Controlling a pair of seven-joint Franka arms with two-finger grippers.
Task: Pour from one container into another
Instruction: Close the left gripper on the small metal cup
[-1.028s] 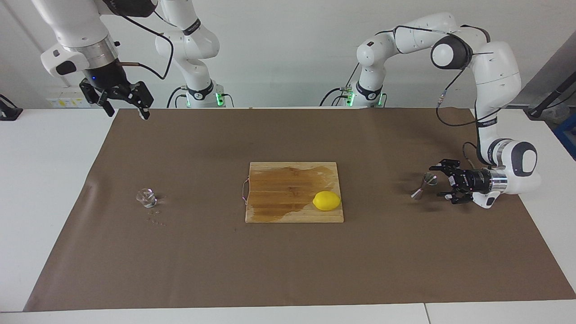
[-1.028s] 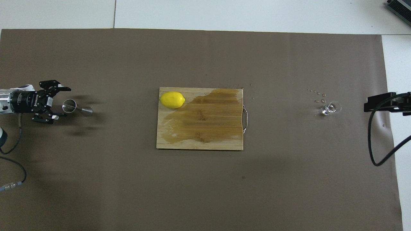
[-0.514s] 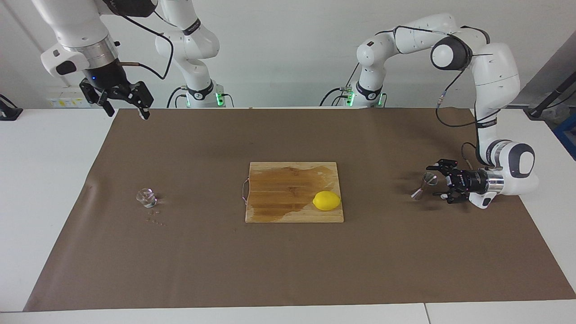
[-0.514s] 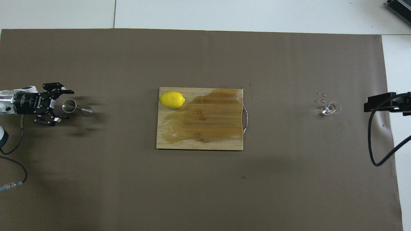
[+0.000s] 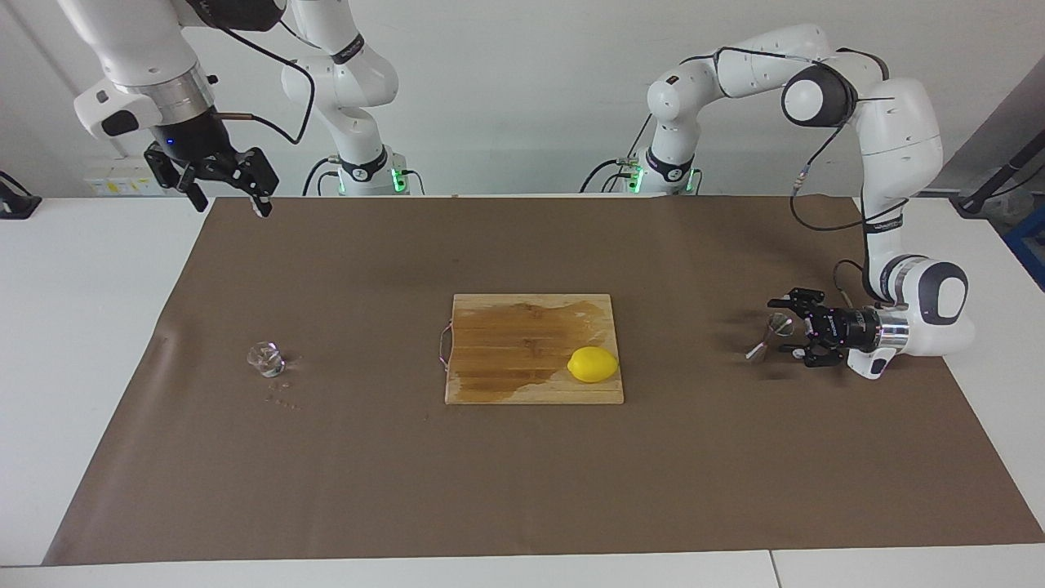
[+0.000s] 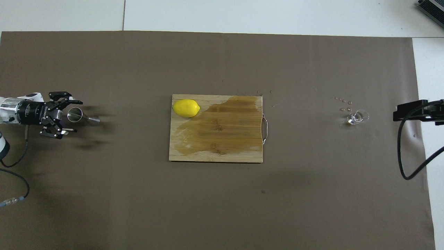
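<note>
Jigger flanked by spread left jaws

At frame right, the left gripper (image 5: 786,327) brackets the jigger (image 5: 767,337); upper left, the right gripper (image 5: 229,200) is held spread, the glass tumbler (image 5: 265,358) below it.

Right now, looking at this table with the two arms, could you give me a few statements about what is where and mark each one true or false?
1. The lemon sits on the wooden cutting board. True.
2. The steel jigger stands upright on the board. False: it lies on its side on the brown paper, toward the left arm's end of the table.
3. The left gripper is open, its fingers either side of the jigger's cup end. True.
4. The right gripper grips the clear glass tumbler. False: it hangs open, high over the tumbler's end of the table; the tumbler stands alone on the paper.
5. The board is dry. False: a dark wet patch covers much of it.
</note>
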